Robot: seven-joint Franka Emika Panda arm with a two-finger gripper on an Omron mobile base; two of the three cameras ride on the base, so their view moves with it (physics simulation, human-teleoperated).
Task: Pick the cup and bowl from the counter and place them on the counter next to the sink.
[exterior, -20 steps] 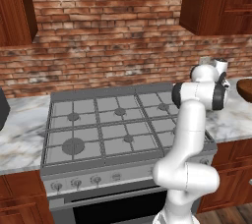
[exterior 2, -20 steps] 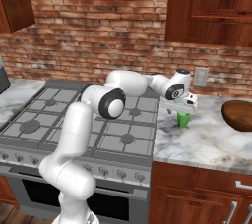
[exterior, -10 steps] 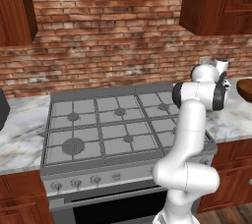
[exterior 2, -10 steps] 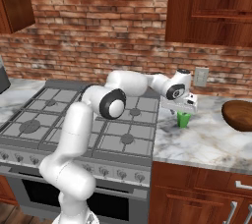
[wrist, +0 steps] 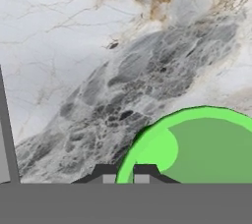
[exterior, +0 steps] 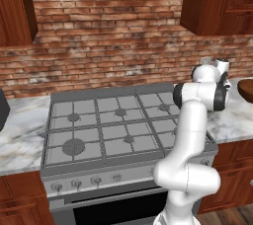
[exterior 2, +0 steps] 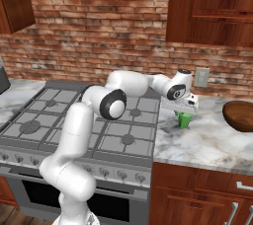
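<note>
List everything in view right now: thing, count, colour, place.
cup: 1, bright green, on the counter right of the stove, under the hand
bowl: 1, dark brown wood, on the counter at the right edge
counter: white-grey veined marble, both sides of the stove
stove: 1, grey gas range, centre
wall outlet: 1, pale, brick wall behind the cup
upper cabinets: reddish-brown wood, upper corners
gripper: 1, dark fingertips shut on the cup's rim
arm: 1, white, reaching over the stove

One green cup (exterior 2: 184, 119), one brown bowl (exterior 2: 239, 115), one stove (exterior: 118, 125), one wall outlet (exterior 2: 201, 77), six burners.
</note>
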